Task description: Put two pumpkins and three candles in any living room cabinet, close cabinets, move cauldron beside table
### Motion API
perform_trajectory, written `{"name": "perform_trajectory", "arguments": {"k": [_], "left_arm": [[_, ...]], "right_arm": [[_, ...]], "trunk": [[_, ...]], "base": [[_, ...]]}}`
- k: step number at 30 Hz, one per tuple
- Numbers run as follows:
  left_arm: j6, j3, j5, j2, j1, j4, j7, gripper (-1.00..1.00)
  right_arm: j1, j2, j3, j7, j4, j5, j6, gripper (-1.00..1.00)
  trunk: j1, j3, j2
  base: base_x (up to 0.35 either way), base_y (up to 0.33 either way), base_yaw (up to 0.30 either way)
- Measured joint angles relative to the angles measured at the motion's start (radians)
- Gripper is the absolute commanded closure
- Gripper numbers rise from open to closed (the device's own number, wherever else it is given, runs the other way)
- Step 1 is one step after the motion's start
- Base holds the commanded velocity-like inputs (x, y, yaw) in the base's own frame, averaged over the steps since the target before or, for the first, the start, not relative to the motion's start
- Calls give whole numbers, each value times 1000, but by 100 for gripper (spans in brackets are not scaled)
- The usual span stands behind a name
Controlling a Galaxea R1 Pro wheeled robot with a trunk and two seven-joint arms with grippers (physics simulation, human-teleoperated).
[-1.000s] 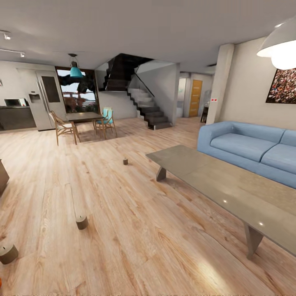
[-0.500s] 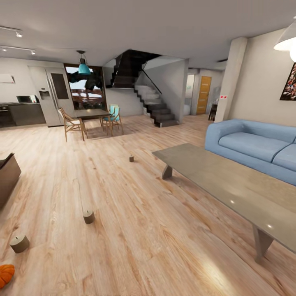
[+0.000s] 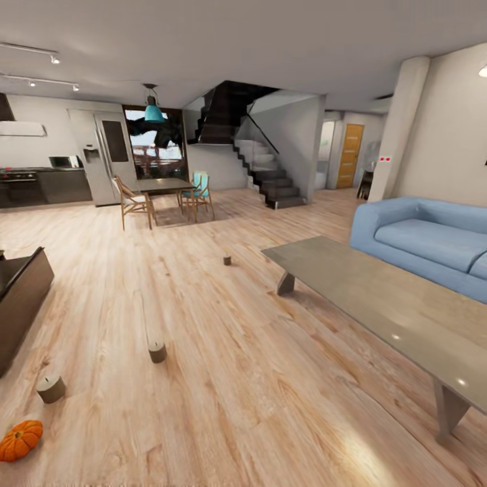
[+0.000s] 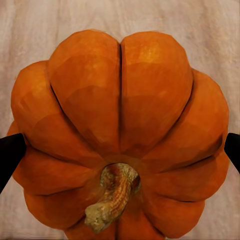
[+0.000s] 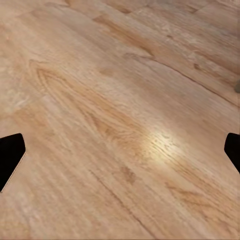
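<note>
1. Pumpkins, two: one (image 3: 20, 440) on the wood floor (image 3: 257, 406) near the dark cabinet (image 3: 20, 297); one (image 4: 120, 135) pinched between the left gripper (image 4: 120, 150) fingertips.
2. Candles, three, on the floor: (image 3: 51, 388), (image 3: 157, 352), (image 3: 227, 260).
3. Coffee table (image 3: 379, 311), one, beside a blue sofa (image 3: 426, 243).
4. Right gripper (image 5: 120, 155): spread wide over bare floor, holding nothing.

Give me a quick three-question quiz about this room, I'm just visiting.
1. How many candles stand on the floor?
2. True or false: a pumpkin lies on the coffee table.
3. The sofa is: A red, B blue, C green.

Key:
1. Three.
2. False: the pumpkin lies on the floor.
3. B.
</note>
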Motion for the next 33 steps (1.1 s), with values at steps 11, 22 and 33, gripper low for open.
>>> {"name": "perform_trajectory", "arguments": {"k": [11, 22, 33], "left_arm": [[0, 0, 0, 0, 0, 0, 0, 100], [1, 0, -1, 0, 0, 0, -8, 100], [0, 0, 0, 0, 0, 0, 0, 100]], "right_arm": [[0, 0, 0, 0, 0, 0, -1, -100], [0, 0, 0, 1, 0, 1, -1, -100], [0, 0, 0, 1, 0, 1, -1, -100]], "trunk": [[0, 0, 0], [0, 0, 0], [0, 0, 0]], "base": [[0, 0, 243], [130, -97, 244], [68, -48, 244]]}}
